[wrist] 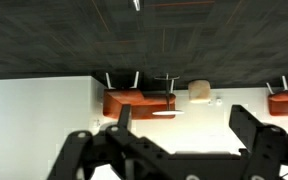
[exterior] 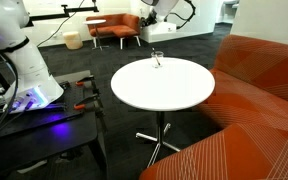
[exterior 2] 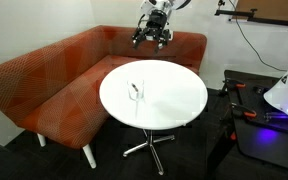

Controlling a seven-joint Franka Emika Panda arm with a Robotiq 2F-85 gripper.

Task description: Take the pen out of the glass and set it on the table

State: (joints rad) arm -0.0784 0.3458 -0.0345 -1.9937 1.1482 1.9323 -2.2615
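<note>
The small clear glass [exterior: 158,60] stands upright on the round white table [exterior: 174,92], near its rim. It also shows in an exterior view [exterior 2: 135,91] on the table [exterior 2: 169,100]. The thin dark pen [exterior 2: 135,88] stands inside the glass, and it is also faintly visible in an exterior view [exterior: 157,57]. My gripper [exterior 2: 153,38] hangs high above the table's edge, apart from the glass. It is open and empty. In the wrist view its two dark fingers [wrist: 184,135] are spread wide with nothing between them. The glass and pen are not in the wrist view.
An orange corner sofa [exterior 2: 44,80] wraps around the table and also shows in an exterior view [exterior: 269,90]. A dark low bench with tools [exterior: 44,115] stands under the white robot base [exterior: 19,60]. An orange armchair [exterior: 114,28] is further off.
</note>
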